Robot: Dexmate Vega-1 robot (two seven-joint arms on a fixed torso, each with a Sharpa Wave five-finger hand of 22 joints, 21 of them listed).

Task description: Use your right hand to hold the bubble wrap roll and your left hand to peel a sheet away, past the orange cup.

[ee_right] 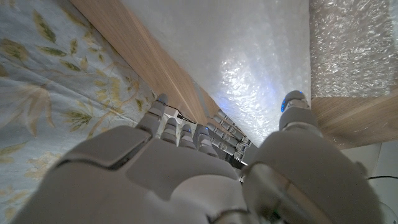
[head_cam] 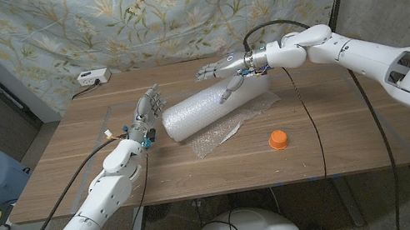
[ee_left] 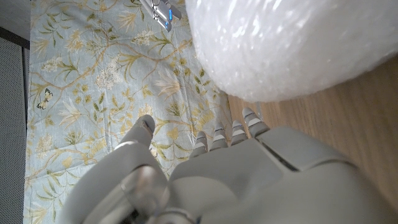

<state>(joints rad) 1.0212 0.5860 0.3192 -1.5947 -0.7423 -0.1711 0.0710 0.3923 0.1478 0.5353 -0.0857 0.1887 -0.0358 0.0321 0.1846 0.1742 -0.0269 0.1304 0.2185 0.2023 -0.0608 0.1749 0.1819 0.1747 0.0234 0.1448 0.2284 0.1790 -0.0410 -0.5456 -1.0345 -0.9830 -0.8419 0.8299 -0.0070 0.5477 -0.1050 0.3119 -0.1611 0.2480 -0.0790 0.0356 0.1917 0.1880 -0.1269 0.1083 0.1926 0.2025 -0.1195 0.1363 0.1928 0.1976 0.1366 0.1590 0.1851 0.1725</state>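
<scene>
Nearest the head camera, the left hand [head_cam: 144, 115] stands left of centre with fingers apart and raised, holding nothing, just beside the roll's [head_cam: 204, 112] left end. In its wrist view that end bulges close beyond the fingertips [ee_left: 230, 132], with bare wood between, so no touch yet.

At upper centre the right hand [head_cam: 230, 75] is spread over the roll's far end; its thumb [ee_right: 293, 103] hangs in front of the wrap and the other fingers reach past the far edge. Whether it actually presses the roll I cannot tell.

A loose sheet [head_cam: 217, 136] already lies on the table [head_cam: 337, 142] below the roll. The cup [head_cam: 278, 138] stands right of it, lower centre-right.

By my judgement little is done: holding is only being set up, peeling has not begun, and the sheet edge lies apart from the left fingers.
</scene>
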